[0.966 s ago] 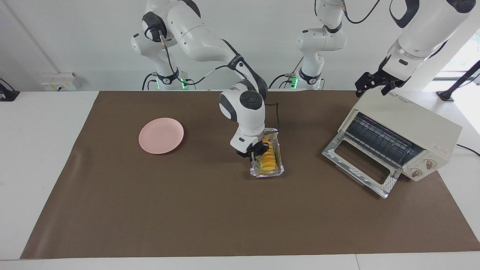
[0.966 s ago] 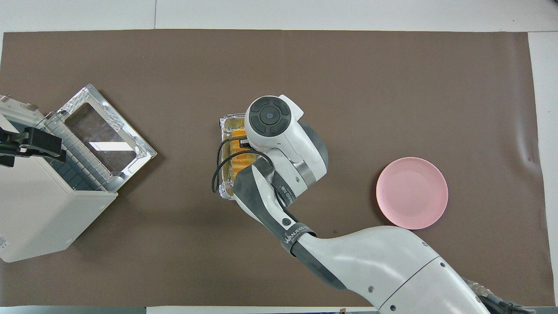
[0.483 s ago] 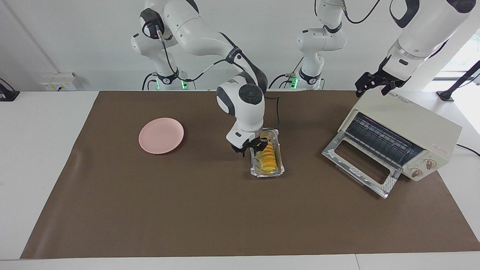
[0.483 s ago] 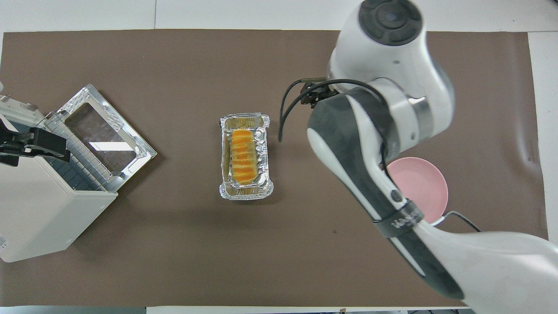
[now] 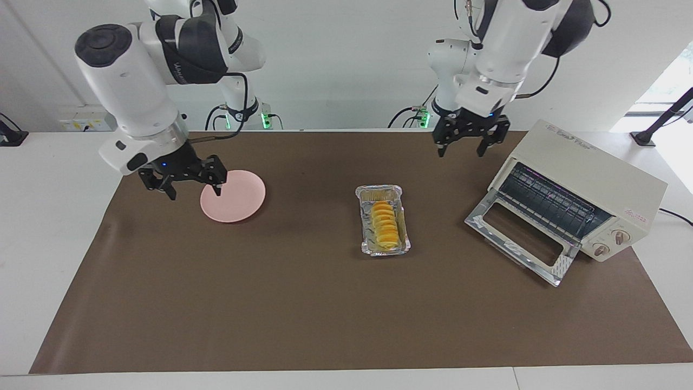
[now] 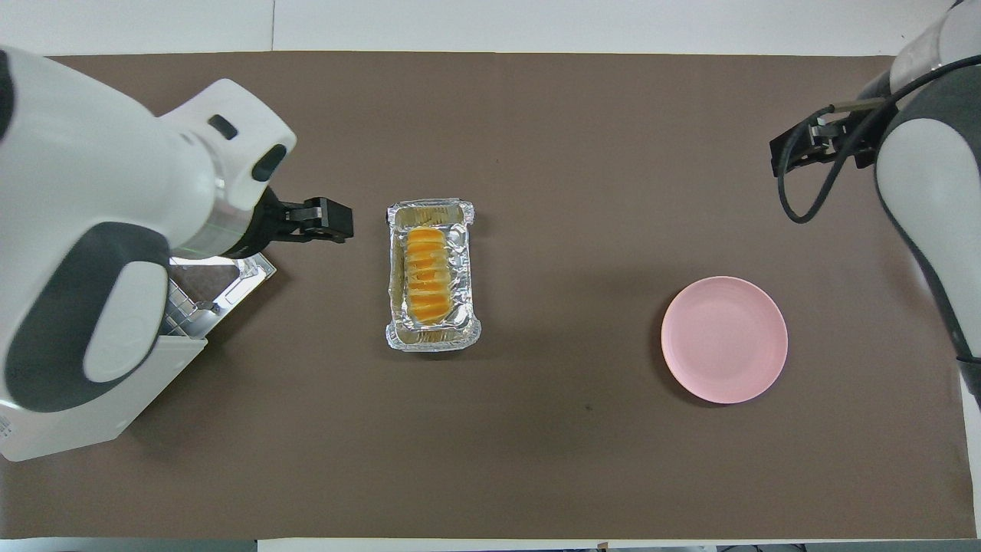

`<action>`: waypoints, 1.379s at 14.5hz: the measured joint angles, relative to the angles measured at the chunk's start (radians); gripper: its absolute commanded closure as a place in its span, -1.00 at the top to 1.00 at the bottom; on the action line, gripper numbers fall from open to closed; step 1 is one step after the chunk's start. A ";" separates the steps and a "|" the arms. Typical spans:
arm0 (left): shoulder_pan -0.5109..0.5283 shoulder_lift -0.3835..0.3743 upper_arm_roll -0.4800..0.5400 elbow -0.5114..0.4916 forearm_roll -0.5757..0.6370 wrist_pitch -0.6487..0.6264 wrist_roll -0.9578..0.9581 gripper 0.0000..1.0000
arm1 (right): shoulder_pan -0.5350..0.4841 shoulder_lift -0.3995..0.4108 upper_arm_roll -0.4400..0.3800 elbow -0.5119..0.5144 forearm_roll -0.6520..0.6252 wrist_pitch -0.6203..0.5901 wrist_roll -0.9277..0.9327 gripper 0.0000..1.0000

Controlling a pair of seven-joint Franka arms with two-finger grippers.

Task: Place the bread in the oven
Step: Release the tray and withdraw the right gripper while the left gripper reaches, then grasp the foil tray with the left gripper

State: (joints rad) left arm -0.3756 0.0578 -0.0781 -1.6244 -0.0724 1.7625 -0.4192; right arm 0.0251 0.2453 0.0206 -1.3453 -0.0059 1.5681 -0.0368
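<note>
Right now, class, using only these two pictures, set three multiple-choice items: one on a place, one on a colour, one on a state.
1. Where is the bread?
A. on the plate
B. in the foil tray
C. on the oven rack

2. What colour is the plate?
A. pink
B. blue
C. green

3. How is the oven door?
A. shut
B. taken off
C. dropped open

Key: 1 B, the loaf lies inside the foil tray mid-table; 2 A, the round plate at the right arm's end of the table is pink; 3 C, the glass door hangs down with the wire rack showing.
</note>
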 measured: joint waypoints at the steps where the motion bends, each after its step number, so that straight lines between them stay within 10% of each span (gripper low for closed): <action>1: -0.033 0.047 0.000 -0.001 -0.014 0.049 -0.034 1.00 | -0.026 -0.026 0.000 -0.031 0.000 -0.002 -0.028 1.00; 5: -0.124 0.236 0.001 -0.011 -0.020 0.243 -0.131 0.97 | -0.077 -0.135 0.001 -0.156 0.001 -0.003 -0.071 1.00; 9: -0.182 0.334 0.002 -0.059 -0.021 0.348 -0.151 0.29 | -0.080 -0.269 0.006 -0.289 0.001 -0.003 -0.071 1.00; 17: -0.248 0.379 0.007 -0.161 -0.021 0.471 -0.202 -1.00 | -0.080 -0.289 0.006 -0.314 0.001 -0.002 -0.071 1.00; 20: -0.248 0.378 0.011 -0.166 -0.021 0.475 -0.205 -1.00 | -0.080 -0.289 0.006 -0.314 0.001 -0.002 -0.071 1.00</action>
State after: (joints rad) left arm -0.6237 0.4354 -0.0667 -1.7908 -0.0937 2.2372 -0.6239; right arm -0.0550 -0.0434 0.0264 -1.6591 -0.0045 1.5658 -0.1079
